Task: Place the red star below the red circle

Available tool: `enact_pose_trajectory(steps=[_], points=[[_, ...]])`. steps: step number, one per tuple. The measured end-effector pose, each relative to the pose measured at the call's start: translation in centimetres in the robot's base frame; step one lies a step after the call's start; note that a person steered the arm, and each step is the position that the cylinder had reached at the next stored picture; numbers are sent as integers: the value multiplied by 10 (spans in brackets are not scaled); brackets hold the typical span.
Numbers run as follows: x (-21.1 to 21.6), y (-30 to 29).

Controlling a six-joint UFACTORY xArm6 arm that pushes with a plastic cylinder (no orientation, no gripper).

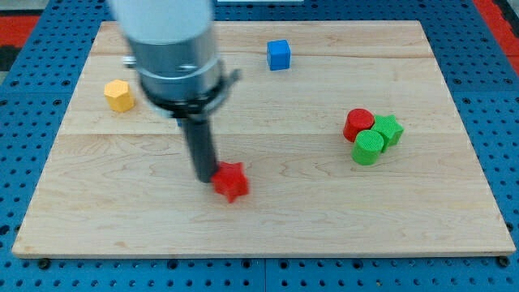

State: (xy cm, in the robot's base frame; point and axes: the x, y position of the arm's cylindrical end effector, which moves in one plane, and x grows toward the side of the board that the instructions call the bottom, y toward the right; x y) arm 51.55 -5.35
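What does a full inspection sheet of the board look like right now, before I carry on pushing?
Surface: pale wooden board, flat, on a blue pegboard base.
Job's things: red star block left of the board's centre, low; red circle block at the view's right, touching the green circle block, with the green star block close beside it. The star is far left of the circle and below it.
Clutter: blue cube block near the view's top; yellow hexagon block at upper left.
End effector: no gripper; my tip sits against the red star's left side.
Cables: nothing seen.
Surroundings: red strips at the upper corners.
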Motion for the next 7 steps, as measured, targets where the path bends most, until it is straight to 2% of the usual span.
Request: enact_pose_trajectory(steps=[1, 2, 3, 5, 6, 7], points=[[2, -68], [24, -128], [39, -110], [31, -4], [4, 54], [-34, 71]])
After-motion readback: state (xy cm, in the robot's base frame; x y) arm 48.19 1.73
